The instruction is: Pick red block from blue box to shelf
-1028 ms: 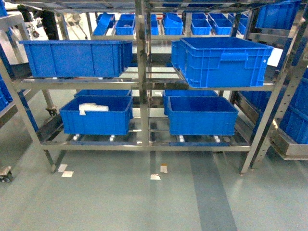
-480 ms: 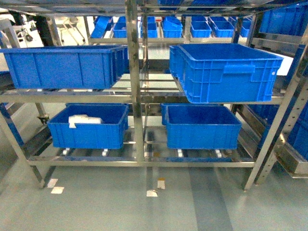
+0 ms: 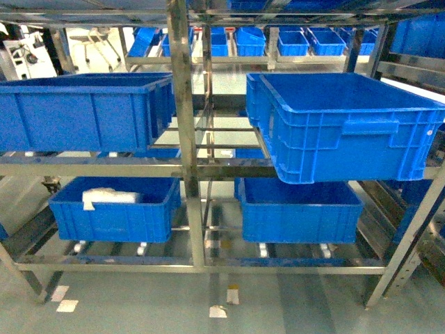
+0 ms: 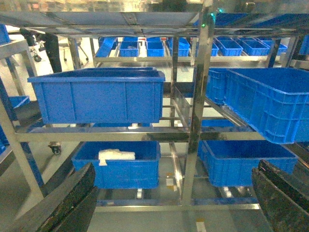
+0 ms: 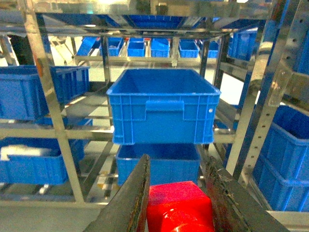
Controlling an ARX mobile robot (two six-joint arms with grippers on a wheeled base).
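Pickup looks done — the right hand (image 5: 176, 203) is clamped on the red block (image 5: 177, 207), facing the shelf (image 3: 182, 139) and its blue crates (image 5: 163, 106). Left hand (image 4: 169, 203) hangs wide, empty. Placing on the shelf remains — the blue box is visible.

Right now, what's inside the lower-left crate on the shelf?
A white bundle lies in the lower-left crate, against its back left corner. What it is cannot be told. The crate's front wall hides the floor in front of the bundle, and the shelf rail crosses above.
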